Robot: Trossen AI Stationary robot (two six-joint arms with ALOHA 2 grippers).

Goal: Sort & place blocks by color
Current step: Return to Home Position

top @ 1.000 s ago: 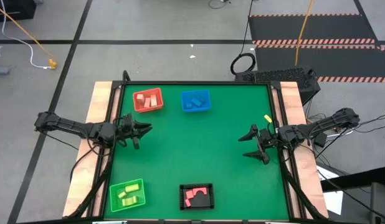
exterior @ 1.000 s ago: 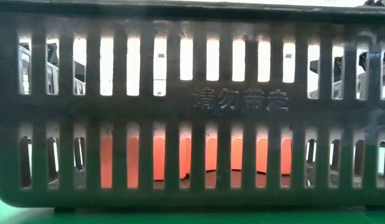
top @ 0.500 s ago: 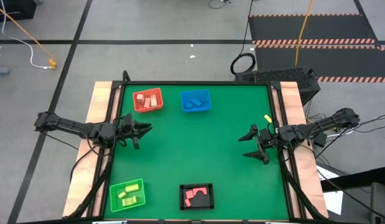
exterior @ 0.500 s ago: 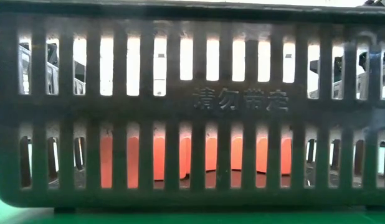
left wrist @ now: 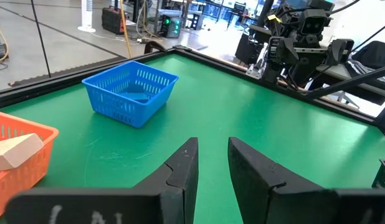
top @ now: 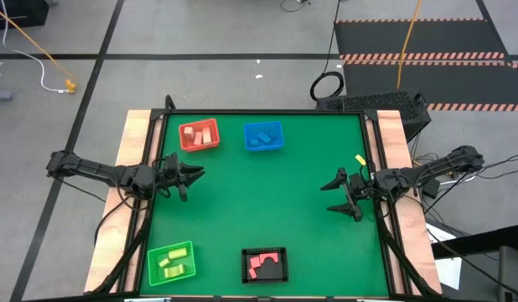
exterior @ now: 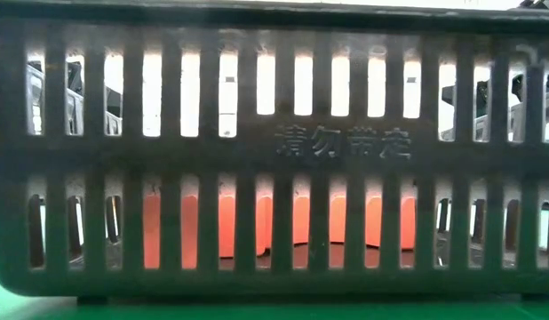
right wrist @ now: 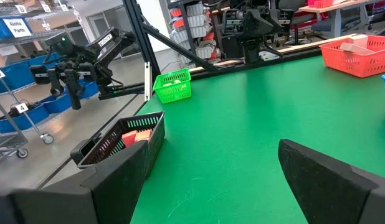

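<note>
Every block I see lies in a basket. Tan blocks [top: 200, 134] sit in the red basket [top: 199, 145] and blue blocks [top: 261, 137] in the blue basket [top: 264, 126], both at the far edge. Yellow-green blocks [top: 170, 264] fill the green basket [top: 172, 250], and red/pink blocks [top: 261, 266] lie in the black basket [top: 266, 252], both at the near edge. My left gripper [top: 194, 176] hovers open by the left edge with a narrow gap [left wrist: 212, 163]. My right gripper [top: 333, 195] hovers wide open [right wrist: 223, 186] by the right edge. Neither is near a block.
The black basket's slotted wall [exterior: 274, 142] fills the low view, with red/pink blocks [exterior: 292, 231] showing through the slots. Bare green mat [top: 267, 201] lies between the two grippers. Wooden rails [top: 132, 138] run along the left and right sides.
</note>
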